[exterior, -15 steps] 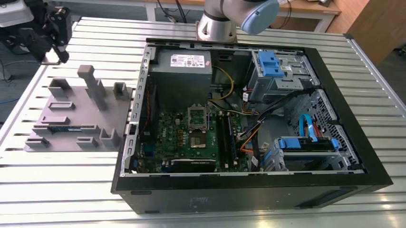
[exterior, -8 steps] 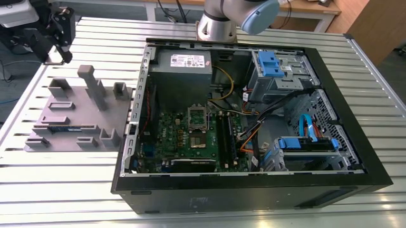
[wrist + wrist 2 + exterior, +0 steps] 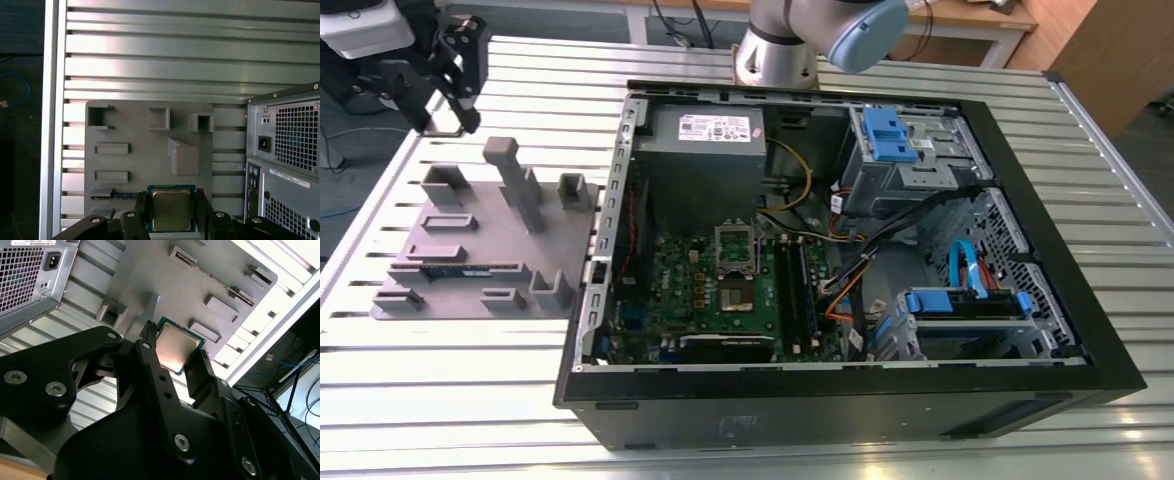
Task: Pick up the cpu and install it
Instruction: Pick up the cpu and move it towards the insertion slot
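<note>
The gripper [image 3: 175,342] is clenched on the cpu [image 3: 175,347], one black finger [image 3: 150,357] pressed to each of two opposite edges. The chip's silver top faces both wrist cameras, and its thin dark-green rim shows around it. In the first wrist view the cpu [image 3: 171,209] sits between the fingers in front of the grey tray [image 3: 135,165]. It overlaps the tray's edge beside the slot where the memory stick [image 3: 117,195] lies.

In the exterior view the gripper [image 3: 443,115] hangs above the tray [image 3: 467,240], over its far end, lifted clear of the upright posts. The tray lies flat on the slatted metal tabletop [image 3: 454,400]. The open computer case [image 3: 854,400] stands just beside the tray, toward the exterior view's right. Inside the case, well apart from the tray, the motherboard's metal socket frame [image 3: 736,245] stands open.
</note>
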